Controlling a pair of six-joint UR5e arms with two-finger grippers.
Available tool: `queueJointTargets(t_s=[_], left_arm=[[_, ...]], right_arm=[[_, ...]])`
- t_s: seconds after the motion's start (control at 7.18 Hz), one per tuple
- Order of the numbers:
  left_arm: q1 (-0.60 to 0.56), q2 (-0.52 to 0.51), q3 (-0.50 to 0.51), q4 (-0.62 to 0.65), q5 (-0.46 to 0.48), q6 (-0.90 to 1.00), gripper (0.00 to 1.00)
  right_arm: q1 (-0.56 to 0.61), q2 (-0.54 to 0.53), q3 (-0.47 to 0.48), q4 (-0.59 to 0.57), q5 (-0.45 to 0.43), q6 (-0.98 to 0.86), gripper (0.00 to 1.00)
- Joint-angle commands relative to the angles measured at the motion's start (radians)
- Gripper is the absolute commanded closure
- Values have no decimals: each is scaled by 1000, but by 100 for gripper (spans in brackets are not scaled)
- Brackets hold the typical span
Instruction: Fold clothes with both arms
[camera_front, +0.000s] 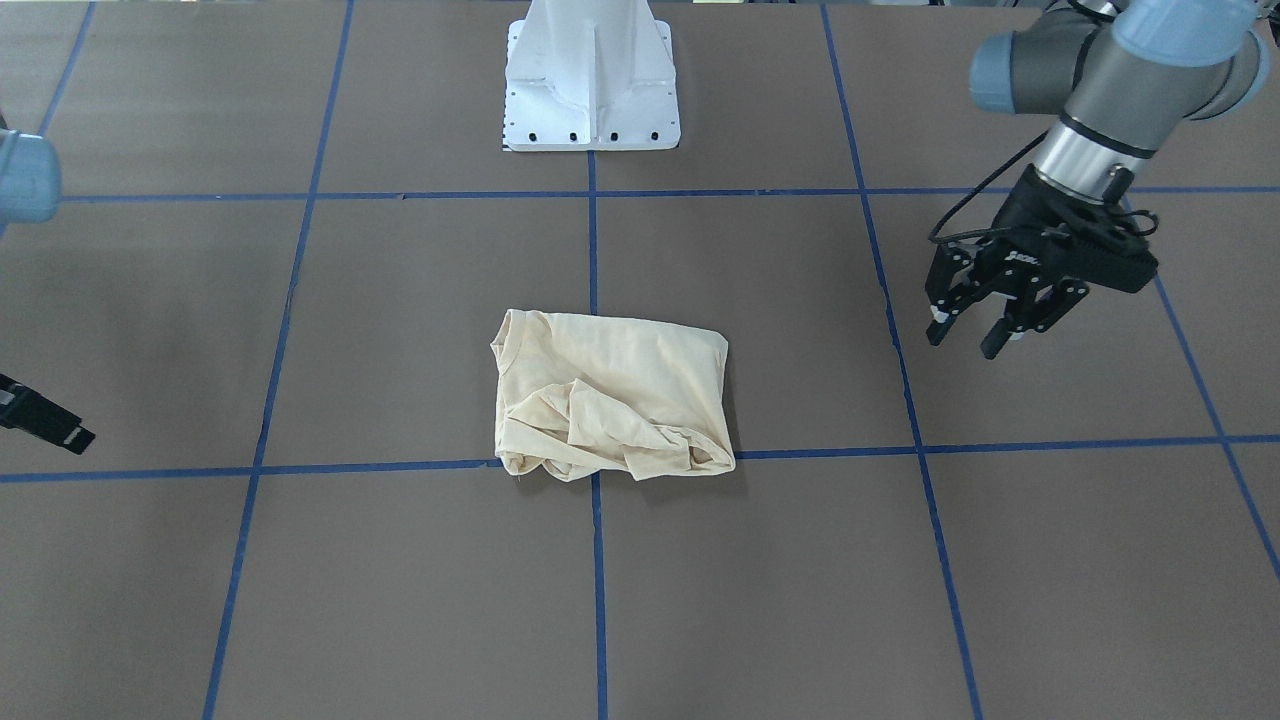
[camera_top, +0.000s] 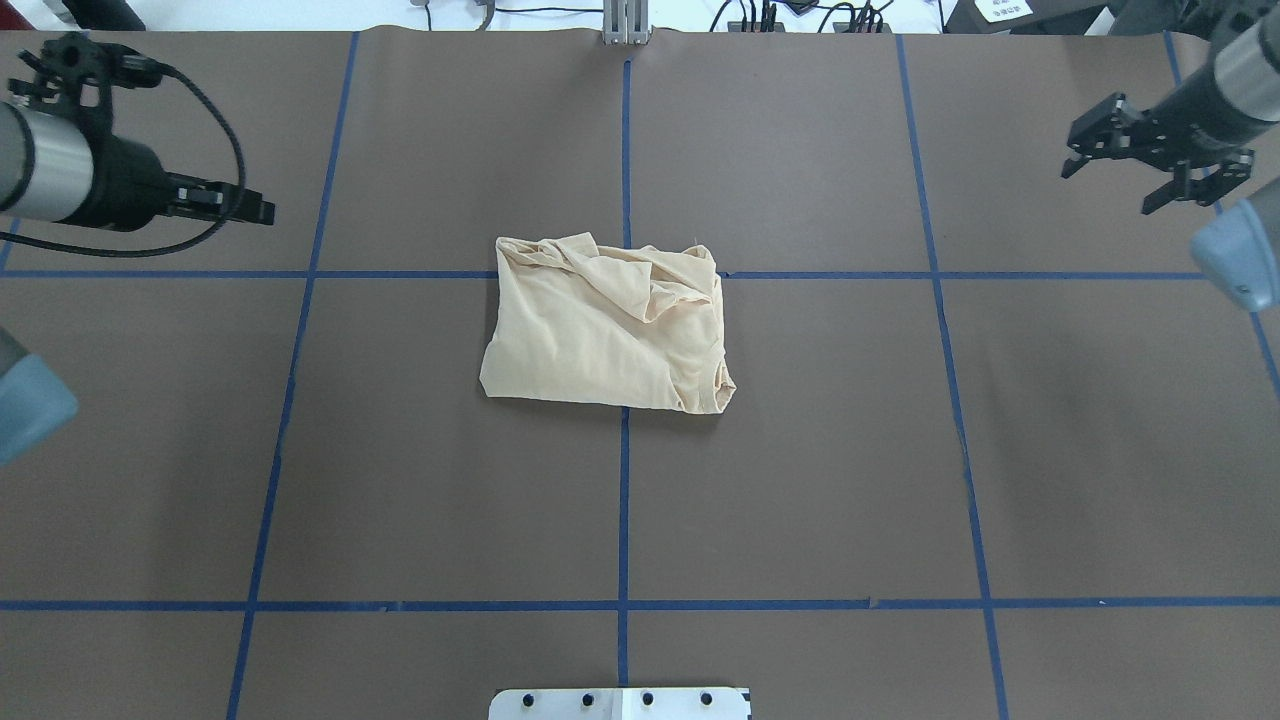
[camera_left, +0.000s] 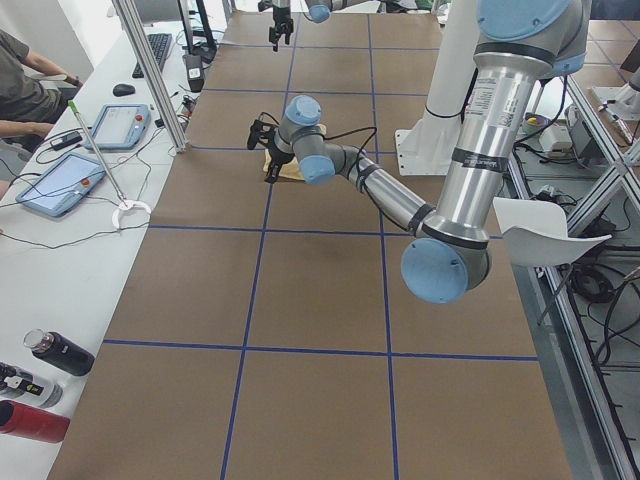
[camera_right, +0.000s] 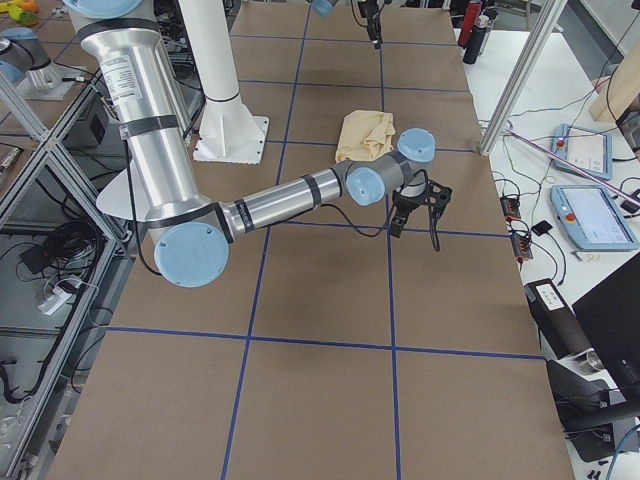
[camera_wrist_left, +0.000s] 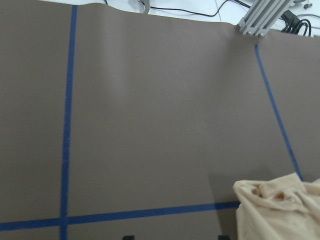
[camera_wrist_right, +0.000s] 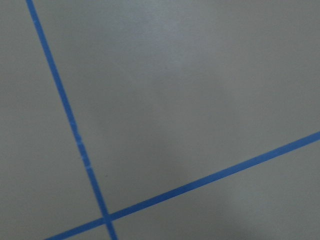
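The pale cream-yellow shirt (camera_top: 600, 330) lies folded into a rough rectangle at the table's centre, with bunched folds along its far edge (camera_front: 610, 390). Its print and neck label are hidden. My left gripper (camera_front: 966, 339) hangs open and empty above the table, well off to the shirt's side, and shows side-on in the overhead view (camera_top: 250, 208). The left wrist view catches only a corner of the shirt (camera_wrist_left: 280, 210). My right gripper (camera_top: 1110, 185) is open and empty, far out on the other side. It is cut off at the edge of the front-facing view (camera_front: 45, 420).
The brown table (camera_top: 800, 480) carries a blue tape grid (camera_top: 624, 500). The white pedestal base (camera_front: 592, 80) stands at the robot's edge. A side bench with tablets (camera_left: 60, 180) and bottles (camera_left: 55, 352) runs along the far side, with a metal post (camera_wrist_left: 257, 20).
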Motion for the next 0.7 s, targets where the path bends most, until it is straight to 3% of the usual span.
queueJointTargets(t_s=[0.0,0.14,0.28,0.56], left_arm=[[-195,151,-1,-4,-140,385,25],[-293,194,23,4,-194,548,1],[-399,203,107,6,-249,705,1],[-539,193,254,6,-265,986,1]], right_arm=[[154,-124,-9,-2,37,-395,0],[191,-164,-12,-2,40,-518,0],[220,-200,-17,-6,44,-633,0],[303,-198,-8,-181,80,-901,0]])
